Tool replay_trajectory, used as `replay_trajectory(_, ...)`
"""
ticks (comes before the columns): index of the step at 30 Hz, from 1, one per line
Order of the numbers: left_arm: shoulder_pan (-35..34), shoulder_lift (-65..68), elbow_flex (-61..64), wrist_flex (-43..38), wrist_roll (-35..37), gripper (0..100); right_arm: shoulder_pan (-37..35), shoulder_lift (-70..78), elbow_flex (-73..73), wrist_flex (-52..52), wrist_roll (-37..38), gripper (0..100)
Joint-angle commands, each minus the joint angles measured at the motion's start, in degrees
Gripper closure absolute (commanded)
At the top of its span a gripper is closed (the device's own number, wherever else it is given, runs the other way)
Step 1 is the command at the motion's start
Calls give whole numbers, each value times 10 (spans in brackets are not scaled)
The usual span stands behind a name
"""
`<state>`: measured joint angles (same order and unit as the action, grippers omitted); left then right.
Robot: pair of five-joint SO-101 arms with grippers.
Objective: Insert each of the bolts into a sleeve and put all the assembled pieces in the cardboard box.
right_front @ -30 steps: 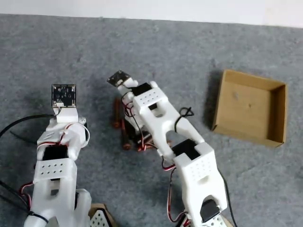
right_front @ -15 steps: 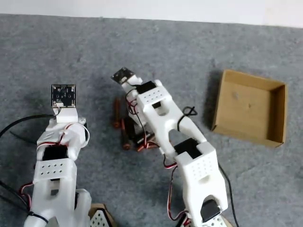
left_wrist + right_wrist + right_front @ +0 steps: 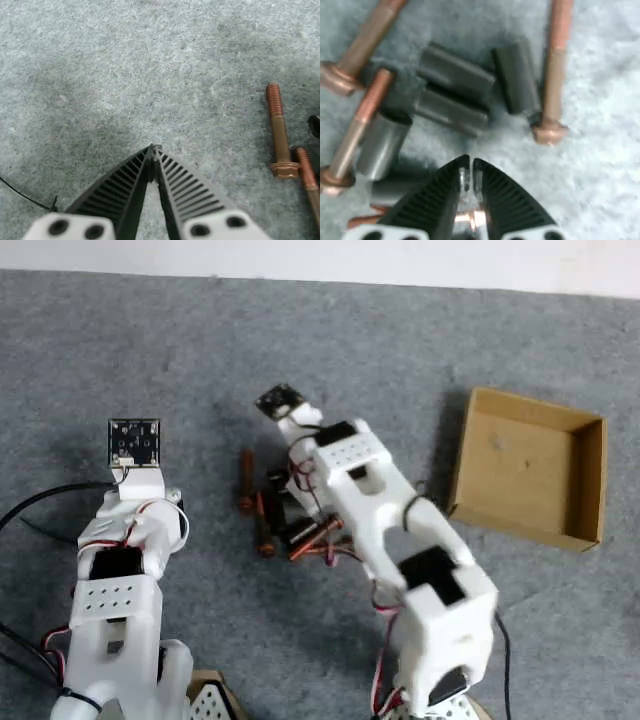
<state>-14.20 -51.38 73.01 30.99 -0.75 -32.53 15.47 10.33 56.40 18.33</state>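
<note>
While copper-coloured flanged metal bolts [image 3: 245,478] lie mid-surface, brown cardboard box [image 3: 525,465] at 3 o'clock | left pincer [image 3: 154,148] closed, empty | right pincer [image 3: 470,161] closed, empty, above bolts and dark tubular sleeves [image 3: 455,75]; likely rigid, slick: grip mid-shank.

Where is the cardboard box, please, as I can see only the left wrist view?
Observer: In the high view the cardboard box lies beyond the right arm, on the side away from the left arm.
Operator: Thank you. Is anything in it?
Observer: Its floor looks bare; no assembled piece is inside.
Operator: And where are the sleeves?
Observer: The right wrist view shows at least four sleeves lying loose among bolts, just ahead of the right gripper.
</note>
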Motion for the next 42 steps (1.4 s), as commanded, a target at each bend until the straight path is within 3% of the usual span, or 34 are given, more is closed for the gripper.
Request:
replay_trajectory(1, -7, -10, -2, -12, 4, 993, 15, -103, 83, -69, -2, 994)
replay_trajectory(7, -7, -10, -2, -12, 4, 993, 4, -153, 200, -137, -2, 994)
replay_trajectory(14, -7, -10, -2, -12, 4, 993, -4, -153, 227, -155, -2, 985)
replay_trajectory(21, -7, -10, -2, -12, 4, 993, -4, -154, 219, -156, 1, 820)
replay_trajectory(27, -7, -10, -2, -12, 4, 993, -18, -152, 91, -109, 39, 810)
replay_trajectory(30, -7, -10, -3, -12, 4, 993, -51, -151, 54, -73, 92, 810)
replay_trajectory(35, -7, -11, 2, -25, 4, 993, -100, -96, 6, -57, 106, 810)
replay_trajectory(42, -7, -14, 4, -25, 4, 993, -66, 65, -112, -55, 106, 810)
